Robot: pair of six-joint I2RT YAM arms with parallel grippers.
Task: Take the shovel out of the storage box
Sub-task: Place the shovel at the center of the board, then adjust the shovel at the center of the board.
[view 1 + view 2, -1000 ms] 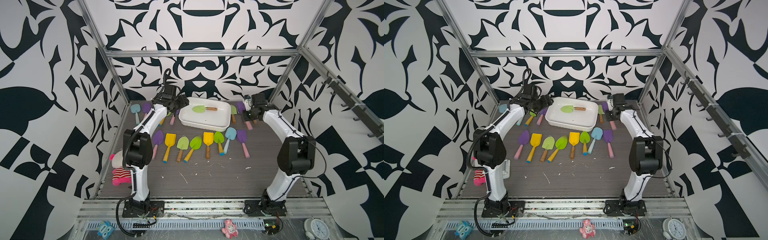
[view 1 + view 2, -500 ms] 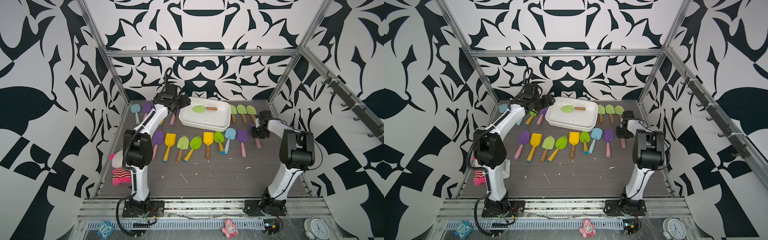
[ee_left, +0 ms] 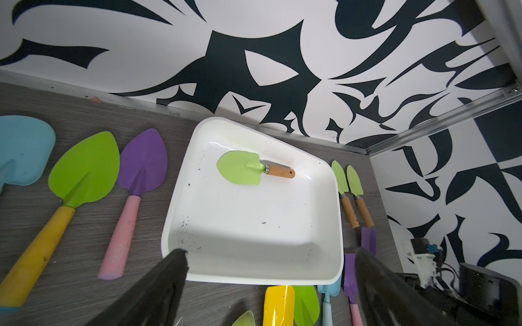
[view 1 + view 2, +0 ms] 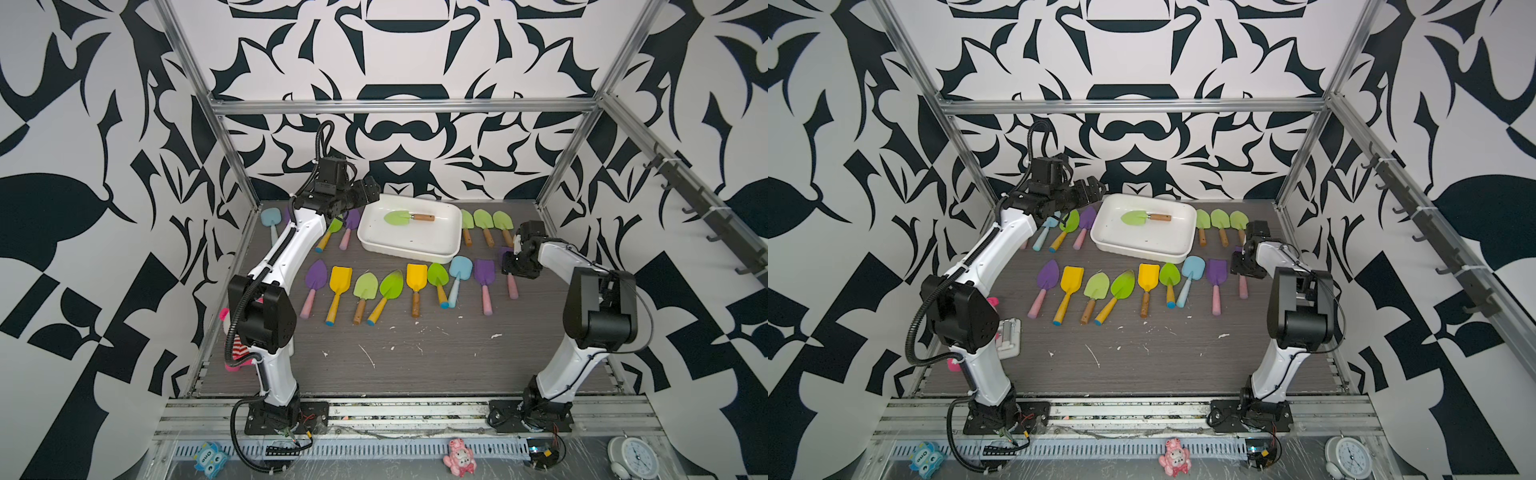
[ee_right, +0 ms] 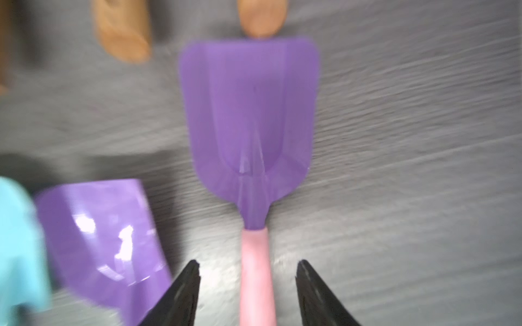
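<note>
The grey table [image 4: 415, 353] is crowded. The white storage box [image 4: 407, 254] sits at the back, hemmed in by loose shovels: a front row [image 4: 417, 276] of nine, three green ones [image 4: 484, 220] at its right end and at least four [image 4: 351, 220] at its left. One green-bladed shovel [image 4: 409, 217] lies flat inside the box. The left fingers [image 3: 158, 288] hover near its left end, spread wide and empty. The right fingers [image 5: 180, 296] stand parted astride the pink handle of a purple shovel [image 5: 248, 113], not touching it.
</note>
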